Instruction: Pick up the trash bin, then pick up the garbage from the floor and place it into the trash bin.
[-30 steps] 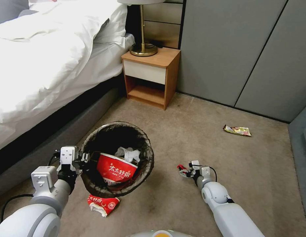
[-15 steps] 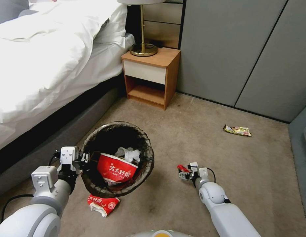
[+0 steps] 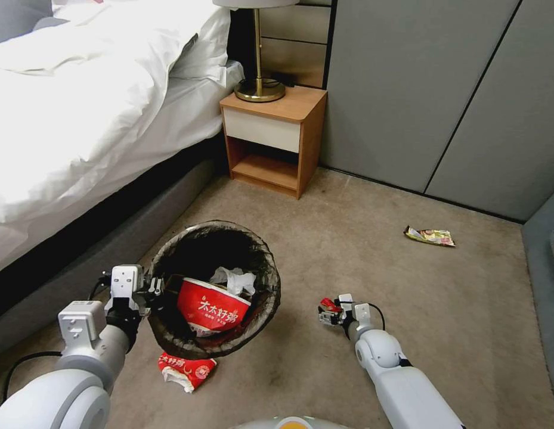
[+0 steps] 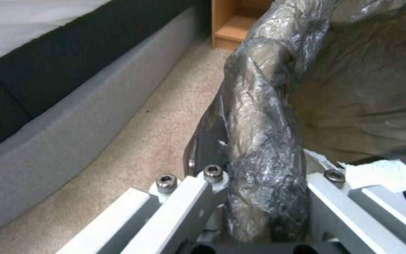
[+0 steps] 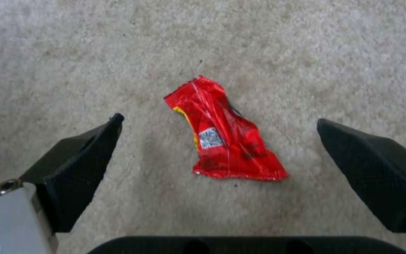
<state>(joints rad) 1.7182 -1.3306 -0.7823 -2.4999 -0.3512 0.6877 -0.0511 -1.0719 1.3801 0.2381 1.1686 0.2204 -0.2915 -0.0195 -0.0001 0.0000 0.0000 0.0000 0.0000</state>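
The trash bin (image 3: 266, 262), lined with a dark bag, hangs tilted toward me just off the carpet. My left gripper (image 3: 152, 292) is shut on its near-left rim; the left wrist view shows the bag-covered rim (image 4: 264, 169) pinched between the fingers. Inside lie a red noodle bowl (image 3: 212, 307) and a white tissue (image 3: 232, 279). My right gripper (image 3: 328, 314) hovers open, low over a small red snack wrapper (image 3: 328, 304). In the right wrist view the wrapper (image 5: 224, 141) lies flat on the carpet between the spread fingers (image 5: 83, 165), untouched.
A crumpled red packet (image 3: 186, 369) lies on the carpet just below the bin. A yellow-green wrapper (image 3: 430, 236) lies far right near the grey wall panels. The bed (image 3: 80, 119) runs along the left, and a wooden nightstand (image 3: 275, 134) with a lamp (image 3: 259, 89) stands behind.
My right gripper has slid a little left and toward me, staying open over the red wrapper. The bin and left gripper have barely shifted.
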